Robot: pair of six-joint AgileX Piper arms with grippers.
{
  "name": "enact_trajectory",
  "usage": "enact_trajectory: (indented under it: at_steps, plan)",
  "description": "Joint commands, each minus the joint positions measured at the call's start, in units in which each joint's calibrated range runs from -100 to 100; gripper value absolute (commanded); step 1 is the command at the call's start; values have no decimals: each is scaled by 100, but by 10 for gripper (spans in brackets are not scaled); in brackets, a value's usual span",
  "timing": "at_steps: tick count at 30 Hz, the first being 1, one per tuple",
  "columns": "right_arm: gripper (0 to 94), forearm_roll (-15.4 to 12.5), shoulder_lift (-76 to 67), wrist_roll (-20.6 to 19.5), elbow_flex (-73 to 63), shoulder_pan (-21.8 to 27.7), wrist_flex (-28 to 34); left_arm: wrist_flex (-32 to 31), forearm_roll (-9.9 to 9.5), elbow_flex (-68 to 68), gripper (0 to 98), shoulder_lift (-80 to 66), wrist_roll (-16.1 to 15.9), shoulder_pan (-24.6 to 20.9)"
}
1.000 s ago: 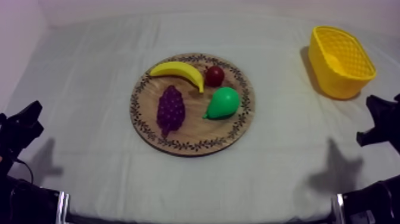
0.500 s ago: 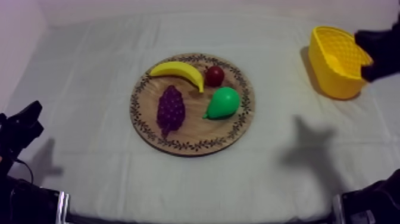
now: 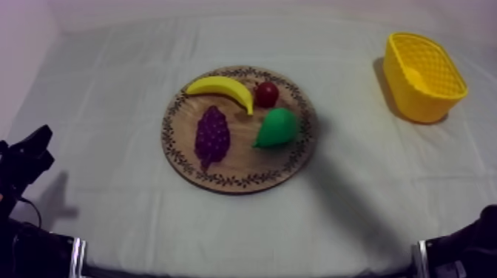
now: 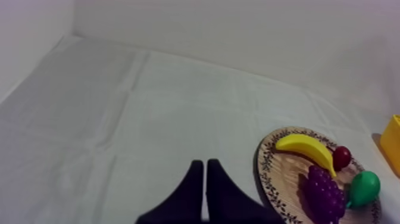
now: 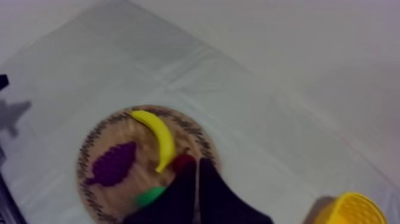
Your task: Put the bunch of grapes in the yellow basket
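From above, the board [image 3: 244,161] lies at the middle of the cloth [image 3: 111,89]. The grapes [image 3: 212,136] lie on its left half, just beside the banana [image 3: 222,87], which curves along the far rim. The small red fruit [image 3: 267,94] sits by the banana's right end, and the pear [image 3: 276,127] lies on the right half, apart from the grapes. A shadow dims the pear and the cloth beside it. The basket [image 3: 414,100] stands at the far right, well apart from the board. The left gripper [image 3: 46,144] sits low at the left edge, well apart from the board. Part of the right arm [image 3: 466,248] is a black shape at the lower right corner.

In the left wrist view, the left gripper [image 4: 205,162] has its fingers pressed together in a narrow wedge with nothing between them, over bare cloth near the board's [image 4: 280,179] rim. The grapes [image 4: 324,190] lie on the board in front of the banana [image 4: 306,149] and left of the pear [image 4: 363,187]. A yellow edge of the basket [image 4: 391,146] stands beyond.

In the right wrist view, the right gripper [image 5: 196,162] is likewise closed on nothing, its wedge over the board [image 5: 89,149] with the tips by the small red fruit [image 5: 181,161]. The grapes [image 5: 113,164] lie on the board across the banana [image 5: 156,137] from the fingers, untouched. The basket [image 5: 348,208] stands well apart.
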Motion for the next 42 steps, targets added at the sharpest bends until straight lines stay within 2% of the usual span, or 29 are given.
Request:
enact_trajectory:
  at_steps: [1,6,13,23,31,42]
  plan:
    - [4,47,786,-317,-1221,-276,496,-5,-4,-2,1,0,-1,0]
    - [3,169,1641,-912,-2332,-573,1237,-5,-4,-2,1,0,-1,0]
    - [2,514,2942,-1781,-4113,-873,2532,-5,-4,-2,1,0,-1,0]
    - [2,776,4502,-2443,-5775,-1057,3963,-5,-4,-2,1,0,-1,0]
    - [2,897,5233,-2716,-5773,-1143,4207,-5,-4,-2,1,0,-1,0]
    - [2,660,5674,-2750,-5283,-1158,4241,-5,-4,-2,1,0,-1,0]
